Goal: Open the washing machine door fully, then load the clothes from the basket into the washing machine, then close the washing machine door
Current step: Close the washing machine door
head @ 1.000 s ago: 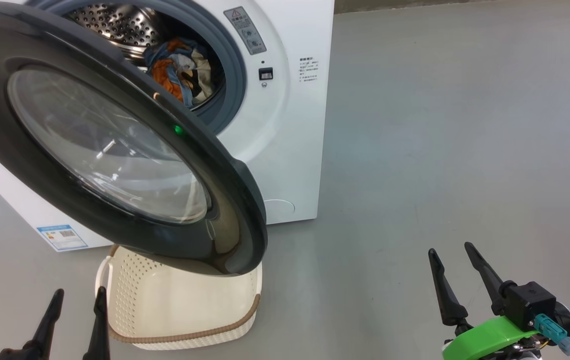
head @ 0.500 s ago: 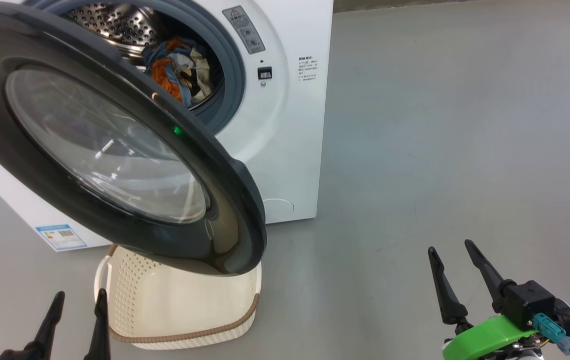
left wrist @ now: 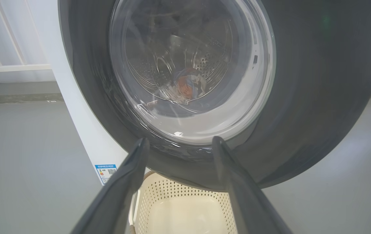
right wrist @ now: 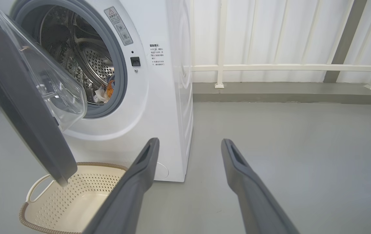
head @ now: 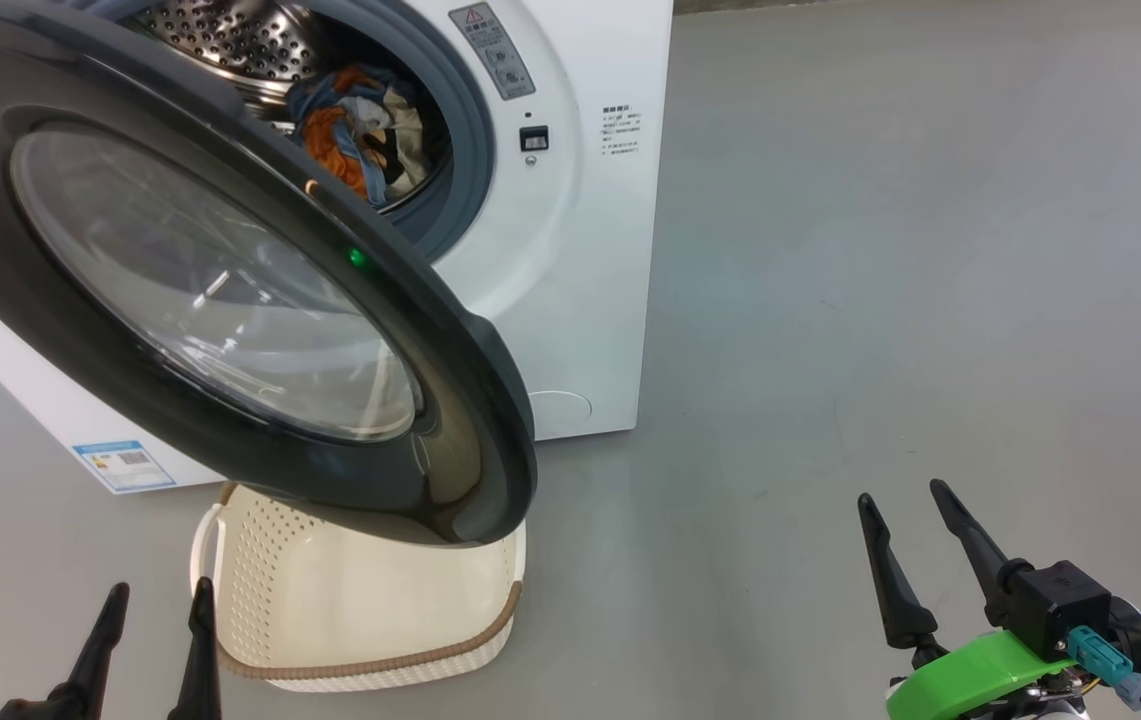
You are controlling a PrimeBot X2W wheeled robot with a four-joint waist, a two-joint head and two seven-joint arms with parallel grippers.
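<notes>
The white washing machine [head: 570, 250] stands at the upper left, and its black-rimmed washing machine door [head: 230, 290] is swung out towards me. The door hangs over the cream basket [head: 260, 570], whose visible inside holds nothing. The clothes [head: 360, 130], orange, blue and white, lie in the steel drum. My left gripper [head: 160, 588] is open beside the basket's left handle, touching nothing. In the left wrist view, my left gripper [left wrist: 180, 140] points at the door's glass [left wrist: 188, 65]. My right gripper [head: 902, 494] is open over bare floor, well to the right of the machine [right wrist: 159, 107].
Grey floor [head: 880, 250] stretches to the right of the machine. A white railing [right wrist: 286, 67] and a pale wall run behind it. A blue label sticker [head: 125, 465] sits low on the machine's front, left of the basket.
The head view has shifted a little. The door, the basket and both grippers stand as they did before.
</notes>
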